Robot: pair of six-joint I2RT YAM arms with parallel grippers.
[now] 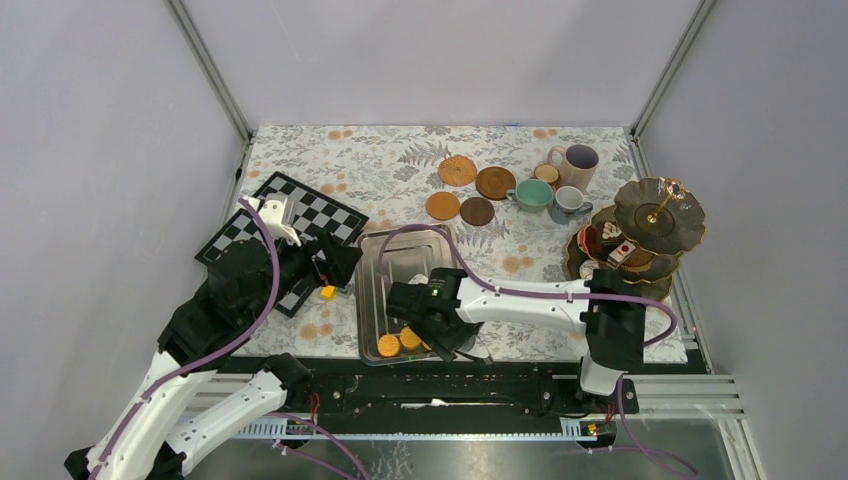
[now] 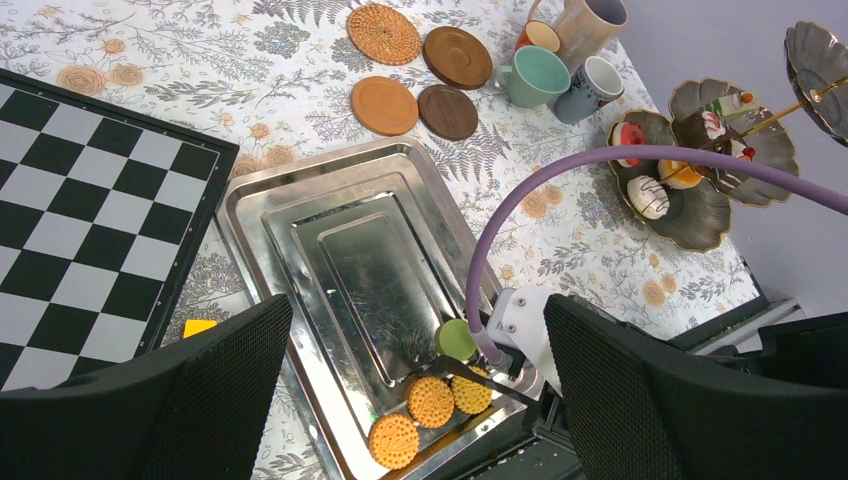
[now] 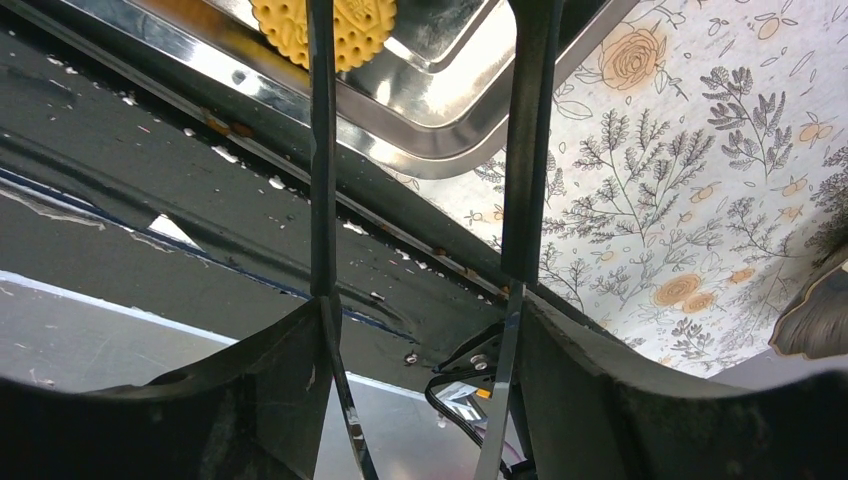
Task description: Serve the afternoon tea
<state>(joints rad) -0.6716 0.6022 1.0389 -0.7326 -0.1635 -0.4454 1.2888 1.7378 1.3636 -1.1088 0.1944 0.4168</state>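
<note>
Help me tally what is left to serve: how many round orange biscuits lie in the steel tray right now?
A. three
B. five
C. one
A: the left wrist view shows three orange biscuits clustered together at the near end of the steel tray, and a round green item lies beside them.

White tubular links and boxy black joint housings on the left arm, lower left of the overhead frame, and on the right arm, centre right. Purple cable looped along each. Small green light on the right arm's black wrist block. Left gripper with broad black fingers, fine mesh texture. Right gripper with thin dark blade-like fingers rising from curved black shells; small screws near bottom centre
</note>
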